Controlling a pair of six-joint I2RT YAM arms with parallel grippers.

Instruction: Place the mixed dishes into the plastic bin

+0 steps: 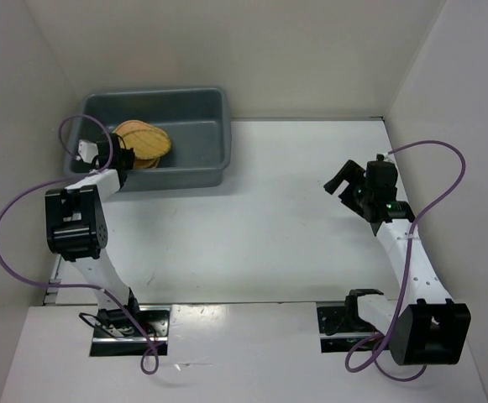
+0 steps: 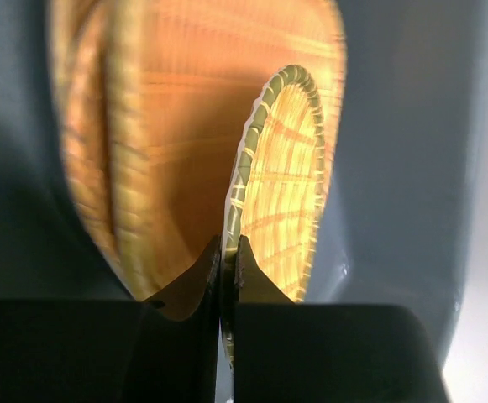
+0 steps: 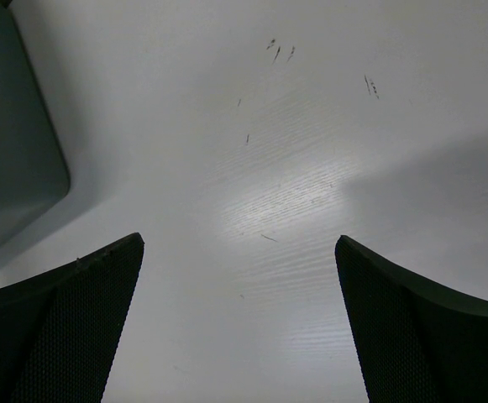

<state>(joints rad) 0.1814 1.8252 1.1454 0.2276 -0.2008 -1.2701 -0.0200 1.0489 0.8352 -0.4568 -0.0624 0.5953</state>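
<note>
The blue-grey plastic bin (image 1: 202, 126) stands at the back left of the table. Orange-tan woven plates (image 1: 147, 141) lie stacked inside it. My left gripper (image 1: 122, 159) reaches over the bin's near rim and is shut on the edge of a small yellowish round plate with a dark rim (image 2: 290, 176), held on edge just above the larger orange plates (image 2: 176, 126). My left gripper (image 2: 228, 252) pinches that plate's rim between its fingertips. My right gripper (image 1: 344, 180) is open and empty over bare table at the right; in its wrist view (image 3: 239, 252) only tabletop lies between its fingers.
The bin's corner (image 3: 17, 143) shows at the left of the right wrist view. White walls enclose the table (image 1: 294, 218) at the back, left and right. Purple cables loop beside both arms.
</note>
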